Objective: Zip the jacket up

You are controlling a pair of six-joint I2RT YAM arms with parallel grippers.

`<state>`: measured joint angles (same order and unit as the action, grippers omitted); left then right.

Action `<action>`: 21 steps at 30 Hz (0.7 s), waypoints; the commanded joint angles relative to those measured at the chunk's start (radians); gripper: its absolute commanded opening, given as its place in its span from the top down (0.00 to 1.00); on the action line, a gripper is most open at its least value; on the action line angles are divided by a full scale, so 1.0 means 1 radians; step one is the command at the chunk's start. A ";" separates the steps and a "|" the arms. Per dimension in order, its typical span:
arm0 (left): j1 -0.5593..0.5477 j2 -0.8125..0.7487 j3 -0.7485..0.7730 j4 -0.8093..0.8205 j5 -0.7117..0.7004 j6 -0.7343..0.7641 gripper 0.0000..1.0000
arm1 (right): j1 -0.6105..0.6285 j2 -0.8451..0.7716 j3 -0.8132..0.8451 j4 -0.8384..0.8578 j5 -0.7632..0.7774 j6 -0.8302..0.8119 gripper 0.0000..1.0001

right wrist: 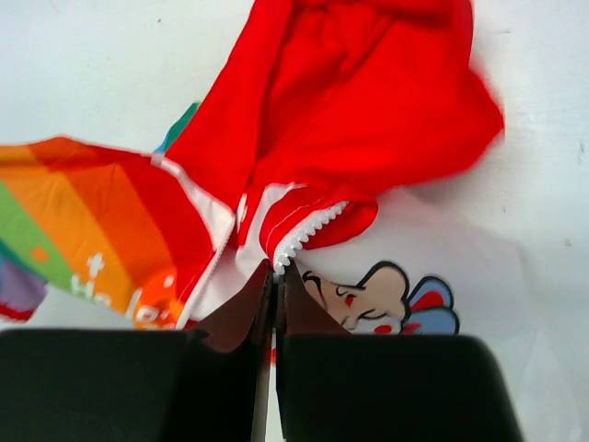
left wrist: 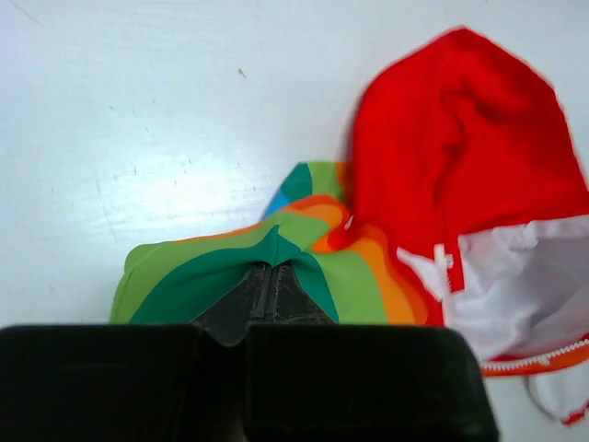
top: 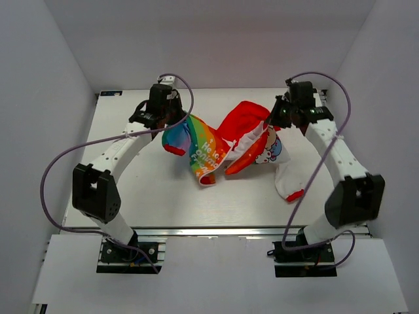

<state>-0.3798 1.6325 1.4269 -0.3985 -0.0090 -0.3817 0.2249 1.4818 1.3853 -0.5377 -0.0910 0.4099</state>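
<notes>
1. nearest my left wrist camera, the left fingers [left wrist: 290, 304] are clenched on a fold of green and rainbow-striped fabric, at the sleeve side of the jacket [top: 226, 147].
2. nearest my right wrist camera, the right fingers [right wrist: 241, 318] are pressed together at the front edge, just below a curl of the white zipper [right wrist: 308, 230]. they look clamped on that edge, though the pinch itself is partly hidden by the fingers.
3. the jacket hangs crumpled from both grippers above the far middle of the worktop [top: 150, 196], between the two arms. the red hood [top: 241, 121] is toward the back, the striped panel on my left and the white cartoon panel on my right.
4. as i judge it, the zipping proper is not begun. the front is open, the white lining shows, and i can see only one run of teeth.
5. left to do: spread the garment flat, bring both front edges together, find the slider (i cannot spot it), seat it and pull it up.
</notes>
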 commanded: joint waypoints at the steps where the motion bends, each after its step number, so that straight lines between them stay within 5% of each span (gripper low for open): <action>1: 0.002 0.096 0.056 0.001 -0.090 -0.003 1.00 | -0.027 0.202 0.157 -0.016 -0.036 -0.019 1.00; 7: 0.019 0.452 0.415 -0.207 -0.169 -0.032 0.98 | -0.044 0.685 0.714 -0.153 -0.036 -0.069 0.91; 9: 0.028 0.541 0.540 -0.284 -0.120 -0.046 0.78 | -0.042 0.724 0.759 -0.191 -0.059 -0.101 0.74; 10: 0.028 0.544 0.543 -0.310 -0.109 -0.046 0.55 | -0.035 0.706 0.721 -0.170 -0.068 -0.118 0.63; 13: 0.028 0.439 0.388 -0.202 -0.059 -0.037 0.28 | -0.015 0.540 0.468 -0.066 -0.047 -0.172 0.38; 14: 0.028 0.399 0.339 -0.168 -0.048 -0.034 0.02 | -0.004 0.487 0.404 -0.001 -0.043 -0.189 0.18; 15: 0.028 0.359 0.293 -0.145 -0.037 -0.034 0.02 | 0.001 0.386 0.349 0.021 -0.038 -0.191 0.11; 21: 0.025 0.051 0.002 -0.101 0.083 -0.085 0.02 | 0.120 0.079 0.023 0.039 0.115 -0.156 0.11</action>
<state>-0.3492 1.8732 1.4815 -0.5526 -0.0055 -0.4343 0.2752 1.6989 1.4914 -0.5613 -0.0772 0.2512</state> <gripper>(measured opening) 0.981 0.893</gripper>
